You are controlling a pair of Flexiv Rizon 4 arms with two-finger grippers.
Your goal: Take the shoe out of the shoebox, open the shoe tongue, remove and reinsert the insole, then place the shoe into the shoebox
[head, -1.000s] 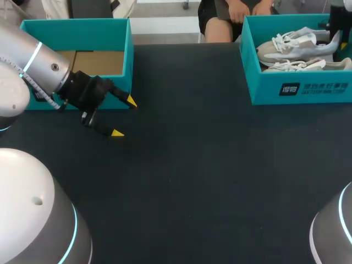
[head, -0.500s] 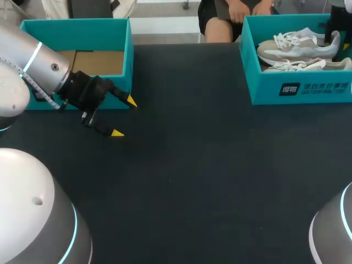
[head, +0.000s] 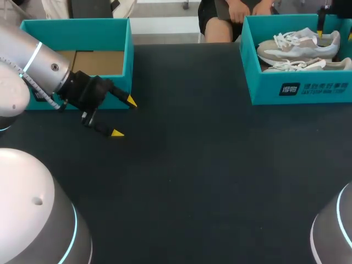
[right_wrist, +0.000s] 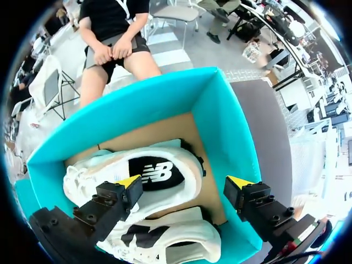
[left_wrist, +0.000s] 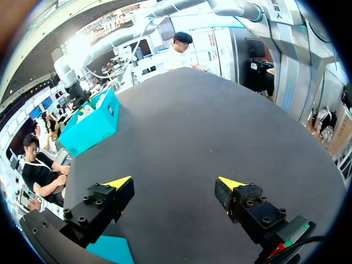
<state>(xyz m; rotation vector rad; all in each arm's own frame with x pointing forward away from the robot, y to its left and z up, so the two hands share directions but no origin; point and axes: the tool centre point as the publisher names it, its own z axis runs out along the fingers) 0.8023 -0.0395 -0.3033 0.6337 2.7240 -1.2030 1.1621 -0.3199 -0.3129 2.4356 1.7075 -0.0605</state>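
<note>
The right pincer (right_wrist: 184, 181) hangs spread above the shoebox (right_wrist: 231, 121). One finger (right_wrist: 252, 199), near its wall, could snag there and drag the box.

An open teal box (head: 82, 26) with a bare brown cardboard floor stands at the far left corner of the dark surface (head: 209, 165).

Across the middle of the bench (head: 209, 165) I have free passage. At two o'clock the shoebox (head: 300, 91) walls hem two shoes (head: 297, 47), my right pincer (right_wrist: 185, 181) spread above them. At ten o'clock a box (head: 77, 26) flanks my left pincer (head: 124, 116).
</note>
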